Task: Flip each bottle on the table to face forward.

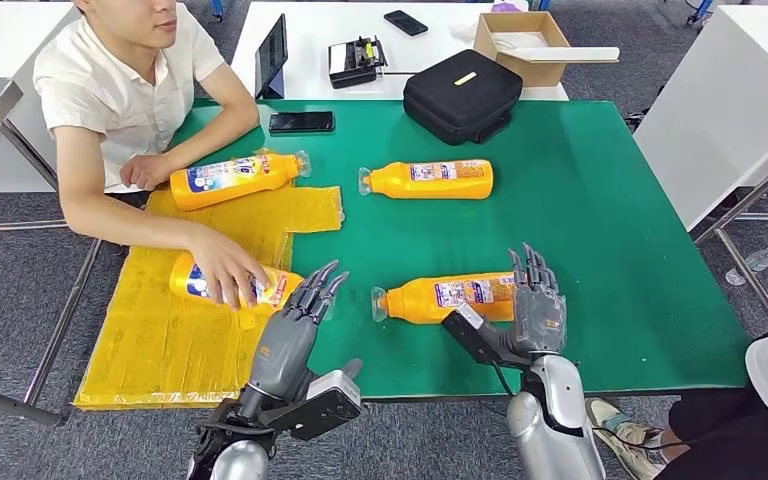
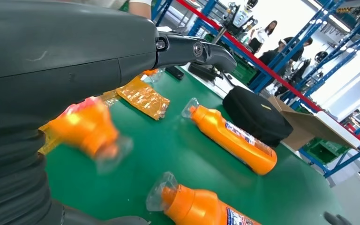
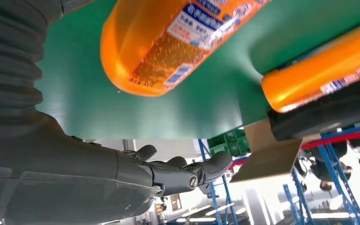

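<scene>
Four orange bottles lie on the green table (image 1: 600,200); the nearest bottle (image 1: 445,297) rests just ahead of the empty, spread right hand (image 1: 535,300), seemingly poised to turn it, while the left hand (image 1: 295,325) hovers empty too.

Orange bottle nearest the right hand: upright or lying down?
Lying down. The orange plastic bottle rests on its side on the green table, clear cap pointing toward the person.

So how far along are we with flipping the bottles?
Hard to call any bottle done: all four lie on their sides. The far bottle and the near bottle show what looks like fine-print back labels. Nothing is in hand: the right hand hovers open by the near bottle, and the left hand is open beside the bottle on the yellow sheet, which a person's hand holds. The near bottle looks next.
</scene>
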You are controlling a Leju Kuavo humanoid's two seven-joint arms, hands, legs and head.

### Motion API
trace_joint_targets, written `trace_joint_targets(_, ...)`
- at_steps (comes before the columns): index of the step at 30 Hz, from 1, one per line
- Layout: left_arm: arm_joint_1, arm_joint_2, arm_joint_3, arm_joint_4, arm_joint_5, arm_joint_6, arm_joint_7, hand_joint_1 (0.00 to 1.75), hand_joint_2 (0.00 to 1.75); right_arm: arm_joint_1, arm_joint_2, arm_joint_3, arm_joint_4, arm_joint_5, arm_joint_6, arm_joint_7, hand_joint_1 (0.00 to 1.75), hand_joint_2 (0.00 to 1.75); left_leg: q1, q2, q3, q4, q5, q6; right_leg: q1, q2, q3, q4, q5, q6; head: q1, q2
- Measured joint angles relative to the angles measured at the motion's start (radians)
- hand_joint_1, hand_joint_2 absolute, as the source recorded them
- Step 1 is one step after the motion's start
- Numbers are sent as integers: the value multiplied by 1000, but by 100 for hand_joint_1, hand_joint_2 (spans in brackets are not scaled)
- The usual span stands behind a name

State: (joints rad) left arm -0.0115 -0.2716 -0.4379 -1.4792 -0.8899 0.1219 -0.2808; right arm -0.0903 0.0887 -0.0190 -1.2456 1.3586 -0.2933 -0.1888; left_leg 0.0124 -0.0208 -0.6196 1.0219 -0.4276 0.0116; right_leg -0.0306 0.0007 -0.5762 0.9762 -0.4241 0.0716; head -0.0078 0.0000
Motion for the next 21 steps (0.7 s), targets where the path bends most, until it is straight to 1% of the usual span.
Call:
trace_joint_targets(10, -20, 0, -18, 28, 32, -7, 5, 0, 175, -59, -33, 24, 123, 44, 3, 36, 0, 175, 0, 0, 0, 0, 0, 0, 0, 0, 0, 0, 0, 0, 0, 0)
trace_joint_targets(21, -27, 0, -29, 39, 44, -11, 7, 0, 175, -72, -51, 27, 170, 54, 8, 48, 0, 175, 0, 0, 0, 0, 0, 0, 0, 0, 0, 0, 0, 0, 0, 0)
